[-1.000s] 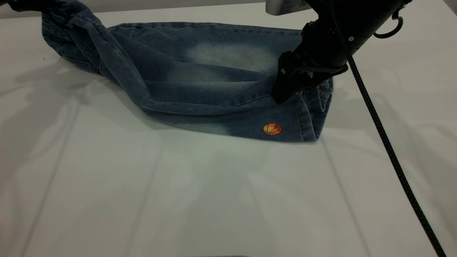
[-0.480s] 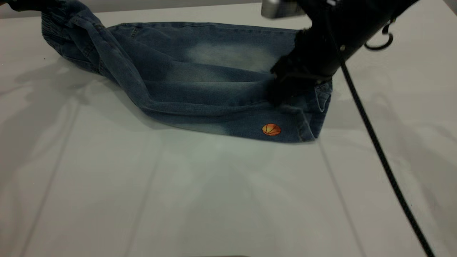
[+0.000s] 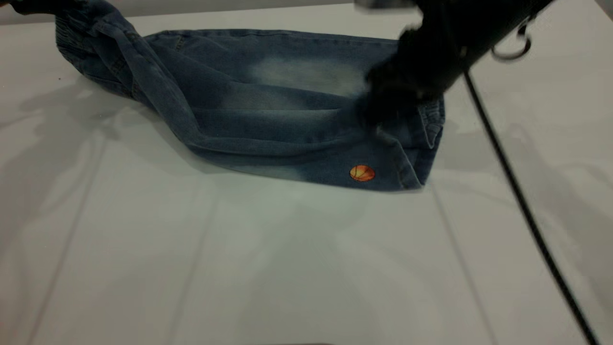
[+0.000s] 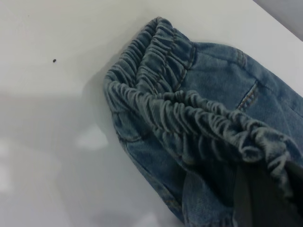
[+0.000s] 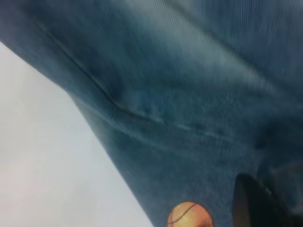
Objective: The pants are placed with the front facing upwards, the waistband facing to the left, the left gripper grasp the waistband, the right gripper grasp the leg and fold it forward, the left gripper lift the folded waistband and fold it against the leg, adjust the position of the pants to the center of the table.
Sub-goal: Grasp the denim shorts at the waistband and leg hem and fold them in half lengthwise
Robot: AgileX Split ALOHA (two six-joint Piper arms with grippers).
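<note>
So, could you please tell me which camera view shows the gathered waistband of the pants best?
The left wrist view: the waistband fills it, its ruffled elastic gathers clear, raised off the table. The exterior view catches only a bunched bit at the upper left corner. The right wrist view shows leg denim and the orange ball emblem, no waistband.

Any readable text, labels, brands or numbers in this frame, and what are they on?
None: no words or numbers can be read in any view.
The only mark is a small orange ball emblem on the pants, a picture with no lettering.
The table is unmarked.
</note>
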